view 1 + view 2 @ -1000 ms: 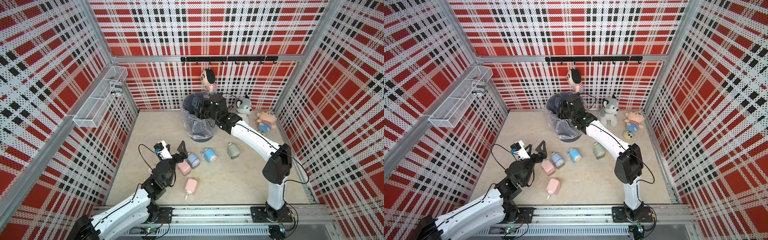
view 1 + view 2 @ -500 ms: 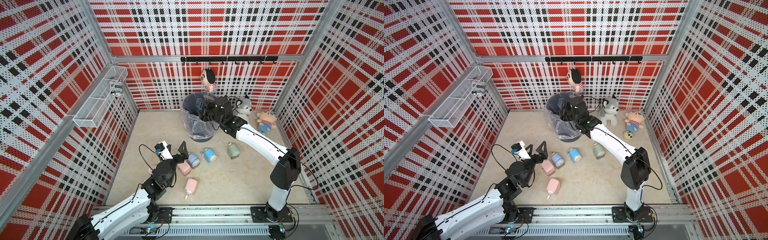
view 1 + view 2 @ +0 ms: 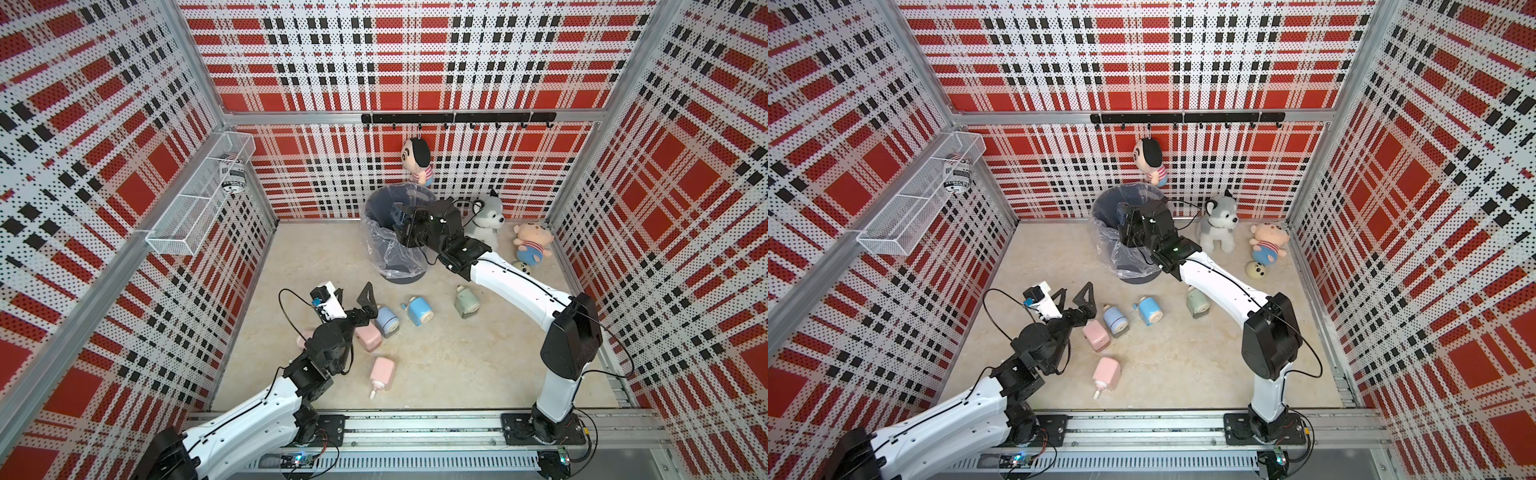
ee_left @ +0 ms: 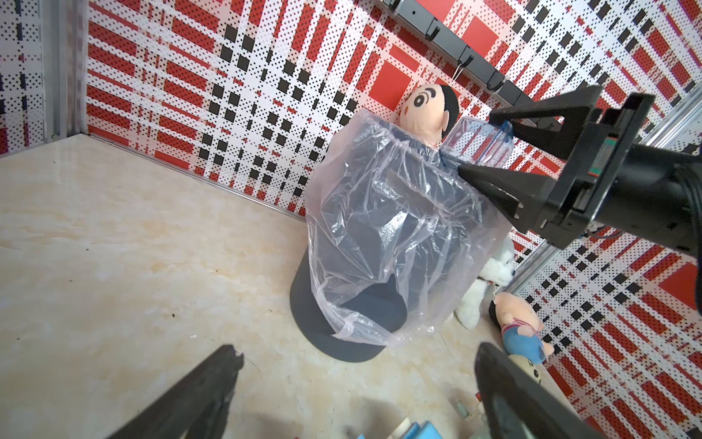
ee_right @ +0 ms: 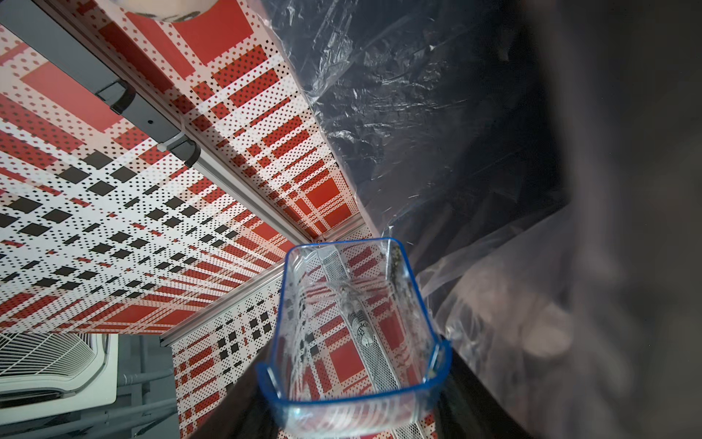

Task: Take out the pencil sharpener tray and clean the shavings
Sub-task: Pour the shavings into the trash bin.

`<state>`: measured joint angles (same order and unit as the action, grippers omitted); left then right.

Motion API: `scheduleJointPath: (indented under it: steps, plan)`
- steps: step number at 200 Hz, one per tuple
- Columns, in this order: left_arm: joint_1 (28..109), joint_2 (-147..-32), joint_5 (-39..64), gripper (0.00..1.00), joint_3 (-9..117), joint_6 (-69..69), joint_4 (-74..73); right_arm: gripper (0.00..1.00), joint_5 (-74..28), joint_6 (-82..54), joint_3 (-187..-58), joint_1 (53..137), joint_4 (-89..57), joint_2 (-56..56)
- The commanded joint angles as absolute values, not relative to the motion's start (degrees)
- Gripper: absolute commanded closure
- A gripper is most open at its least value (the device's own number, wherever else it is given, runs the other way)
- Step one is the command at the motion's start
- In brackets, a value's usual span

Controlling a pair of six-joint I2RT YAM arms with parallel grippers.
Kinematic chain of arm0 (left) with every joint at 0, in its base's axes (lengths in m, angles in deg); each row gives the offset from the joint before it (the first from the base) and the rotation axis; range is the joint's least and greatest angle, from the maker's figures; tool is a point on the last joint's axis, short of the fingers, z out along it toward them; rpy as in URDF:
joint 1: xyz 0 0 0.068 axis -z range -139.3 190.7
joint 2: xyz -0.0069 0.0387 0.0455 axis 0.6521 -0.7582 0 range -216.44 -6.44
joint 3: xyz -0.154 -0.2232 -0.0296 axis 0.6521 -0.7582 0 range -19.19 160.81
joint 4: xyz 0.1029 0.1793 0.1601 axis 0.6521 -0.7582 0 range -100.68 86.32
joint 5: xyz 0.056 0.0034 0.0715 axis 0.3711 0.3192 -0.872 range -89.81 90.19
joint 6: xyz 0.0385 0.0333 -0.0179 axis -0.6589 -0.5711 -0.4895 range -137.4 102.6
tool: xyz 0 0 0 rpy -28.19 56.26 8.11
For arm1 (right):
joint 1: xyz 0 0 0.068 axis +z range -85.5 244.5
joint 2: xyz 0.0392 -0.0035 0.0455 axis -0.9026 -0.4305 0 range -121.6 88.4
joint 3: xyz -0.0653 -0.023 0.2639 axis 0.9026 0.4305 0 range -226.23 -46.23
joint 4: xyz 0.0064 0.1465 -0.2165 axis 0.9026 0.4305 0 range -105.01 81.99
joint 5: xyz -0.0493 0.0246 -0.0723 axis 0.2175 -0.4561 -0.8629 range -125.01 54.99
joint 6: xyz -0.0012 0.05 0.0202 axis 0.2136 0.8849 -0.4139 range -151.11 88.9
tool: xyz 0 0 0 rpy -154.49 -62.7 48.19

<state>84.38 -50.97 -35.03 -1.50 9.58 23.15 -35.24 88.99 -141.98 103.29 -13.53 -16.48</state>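
Observation:
My right gripper point(image 3: 401, 222) reaches over the rim of the grey bin point(image 3: 386, 249), which is lined with a clear bag. It is shut on the pencil sharpener tray point(image 5: 353, 334), a clear box with a blue rim, tilted on its side above the bin's opening. A few dark specks of shavings point(image 5: 397, 266) cling to one inner wall. The left wrist view shows the tray point(image 4: 476, 142) between black fingers point(image 4: 505, 186). My left gripper point(image 3: 352, 296) stands open and empty above the floor, close to a light blue sharpener point(image 3: 386, 322) and a pink one point(image 3: 369, 337).
More sharpeners lie on the floor: blue point(image 3: 419, 309), green point(image 3: 466, 303), pink point(image 3: 382, 372). Plush toys point(image 3: 486, 222) sit by the back wall right of the bin, and a doll point(image 3: 417, 160) hangs above it. A wire basket point(image 3: 199, 203) hangs on the left wall.
The right arm's elbow has swung a little to the right while its gripper stayed over the bin with the tray. The left arm has not moved.

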Motion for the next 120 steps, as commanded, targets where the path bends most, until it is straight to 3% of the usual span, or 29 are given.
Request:
scheduleJointPath:
  steps: [1,62,120]
  plan:
    - [85.4,-51.9,-34.1,0.02,-2.0,7.3,25.9,0.56,-34.6,93.7,-143.4,102.8,-13.7,-16.0]
    - [91.1,-55.9,-36.5,0.02,-0.3,1.8,28.2,0.56,-35.0,92.1,-145.5,102.6,-12.0,-13.7]
    - [91.4,-55.8,-37.4,0.02,-0.8,1.4,28.9,0.56,-34.3,92.7,-150.3,102.6,-11.0,-16.1]
